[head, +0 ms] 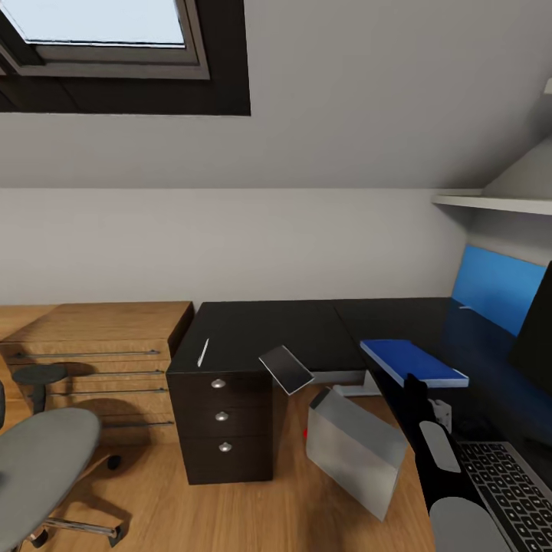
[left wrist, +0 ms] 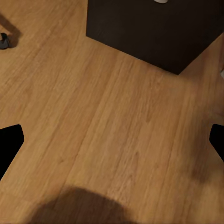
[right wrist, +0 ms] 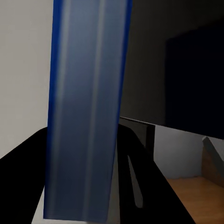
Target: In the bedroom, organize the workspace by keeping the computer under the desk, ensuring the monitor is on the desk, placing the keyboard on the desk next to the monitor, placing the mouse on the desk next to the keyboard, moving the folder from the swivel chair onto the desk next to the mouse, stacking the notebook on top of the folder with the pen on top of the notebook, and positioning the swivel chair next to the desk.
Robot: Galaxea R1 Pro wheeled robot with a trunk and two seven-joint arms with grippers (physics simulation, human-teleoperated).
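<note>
1. Right claw [right wrist: 88, 205] grips the blue folder [head: 412, 362], held up above the tabletop [head: 284, 326].
2. Left claw [left wrist: 112, 140] spread wide above wooden floor [left wrist: 107, 130].
3. Grey notebook [head: 286, 369] tilts off the tabletop's edge, computer [head: 354, 451] below it.

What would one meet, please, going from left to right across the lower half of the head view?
Swivel chair → wooden chest of drawers → pen → black drawer unit → notebook → computer → folder → keyboard.

Right gripper [head: 414, 381] extended, left gripper [left wrist: 112, 140] spread.
</note>
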